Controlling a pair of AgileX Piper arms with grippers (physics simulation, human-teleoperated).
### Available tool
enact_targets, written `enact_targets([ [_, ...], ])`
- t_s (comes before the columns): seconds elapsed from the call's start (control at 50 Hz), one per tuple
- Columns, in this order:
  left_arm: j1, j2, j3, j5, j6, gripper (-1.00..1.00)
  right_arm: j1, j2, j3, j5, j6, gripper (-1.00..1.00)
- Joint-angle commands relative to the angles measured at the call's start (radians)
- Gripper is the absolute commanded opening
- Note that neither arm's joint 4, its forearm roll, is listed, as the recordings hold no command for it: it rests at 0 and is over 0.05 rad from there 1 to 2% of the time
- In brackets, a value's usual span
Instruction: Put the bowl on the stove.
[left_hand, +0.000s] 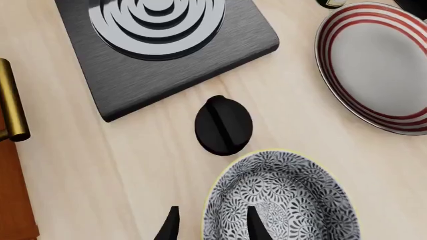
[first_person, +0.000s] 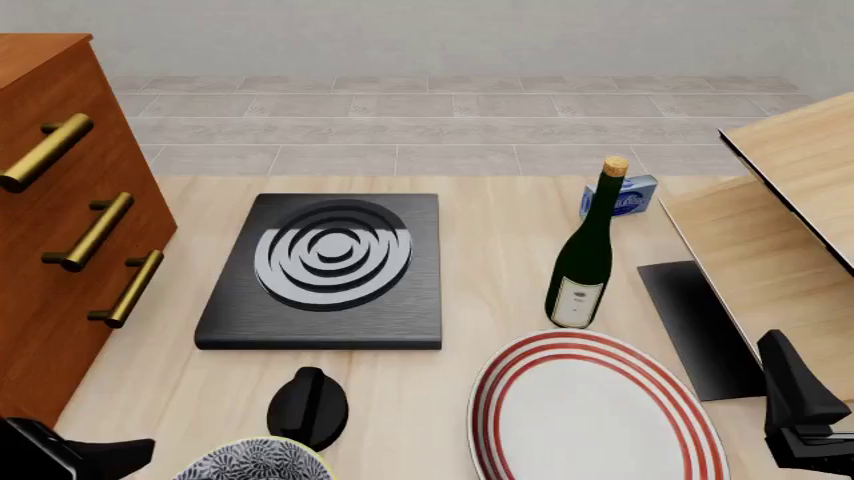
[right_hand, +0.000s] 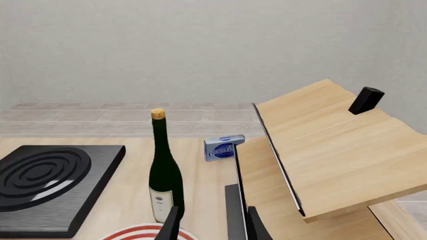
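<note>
The bowl (left_hand: 283, 200), blue-and-white floral with a pale rim, sits on the table close to me; only its top edge shows at the bottom of the front view (first_person: 254, 462). My left gripper (left_hand: 212, 227) is open. Its fingers straddle the bowl's rim, one inside and one outside. The stove (first_person: 327, 265), a black slab with silver burner rings, lies beyond the bowl, and also shows in the left wrist view (left_hand: 167, 55). My right gripper (right_hand: 212, 227) is open and empty, held above the table's right side, facing the bottle.
A black knob (first_person: 307, 405) lies between bowl and stove. A red-ringed white plate (first_person: 594, 415) is to the bowl's right. A wine bottle (first_person: 583, 260) and a blue box (first_person: 621, 197) stand behind it. A wooden drawer cabinet (first_person: 67, 230) is on the left and a wooden shelf (first_person: 787, 230) on the right.
</note>
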Motion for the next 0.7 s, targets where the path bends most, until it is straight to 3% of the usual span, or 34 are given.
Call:
enact_targets([
  [0.02, 0.019, 0.012, 0.022, -0.043, 0.042, 1.0, 0.0, 0.0, 0.0, 0.0, 0.0, 1.0],
  [0.56, 0.015, 0.098, 0.076, -0.16, 0.042, 1.0, 0.0, 0.0, 0.0, 0.0, 0.0, 1.0],
  [0.7, 0.033, 0.166, 0.11, -0.251, 0.061, 1.0, 0.0, 0.0, 0.0, 0.0, 0.0, 1.0],
])
